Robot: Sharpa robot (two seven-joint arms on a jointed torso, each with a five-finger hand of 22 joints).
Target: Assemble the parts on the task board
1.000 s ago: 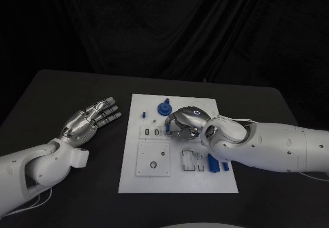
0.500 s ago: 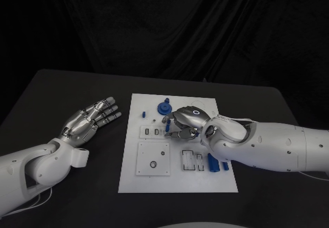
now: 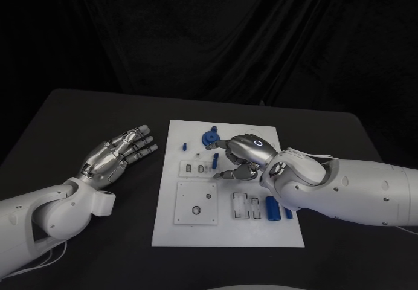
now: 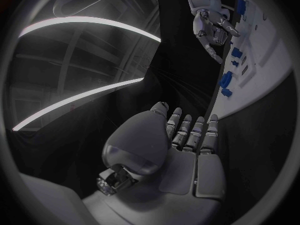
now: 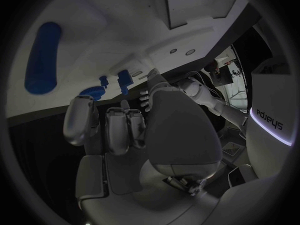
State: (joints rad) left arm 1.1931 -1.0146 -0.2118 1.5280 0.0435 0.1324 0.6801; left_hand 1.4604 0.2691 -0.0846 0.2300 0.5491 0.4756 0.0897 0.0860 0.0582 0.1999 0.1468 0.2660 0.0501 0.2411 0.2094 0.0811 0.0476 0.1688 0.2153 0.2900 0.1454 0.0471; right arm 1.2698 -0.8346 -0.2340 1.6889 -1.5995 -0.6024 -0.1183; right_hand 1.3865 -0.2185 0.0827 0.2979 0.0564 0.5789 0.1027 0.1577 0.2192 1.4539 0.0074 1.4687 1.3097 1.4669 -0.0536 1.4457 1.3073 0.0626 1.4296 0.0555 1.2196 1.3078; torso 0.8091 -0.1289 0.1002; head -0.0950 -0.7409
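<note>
While the left hand (image 3: 118, 156) hovers and empty beside the task board (image 3: 228, 238) | right hand (image 3: 240, 158) hovers over its upper slots, fingers curled, seemingly empty | blue parts (image 3: 277, 208) wait lower right, probably staged for insertion.

One white task board (image 3: 228, 232) lies on one black bench (image 3: 78, 121). Two robot hands show: the left hand (image 3: 116, 156) and the right hand (image 3: 242, 158). At least five blue parts are visible on the board, counting a round gear-like part (image 3: 210, 138) and a small peg (image 3: 183, 145).

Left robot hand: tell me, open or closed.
Open: the left robot hand hovers beside the task board, fingers extended, holding nothing.
</note>
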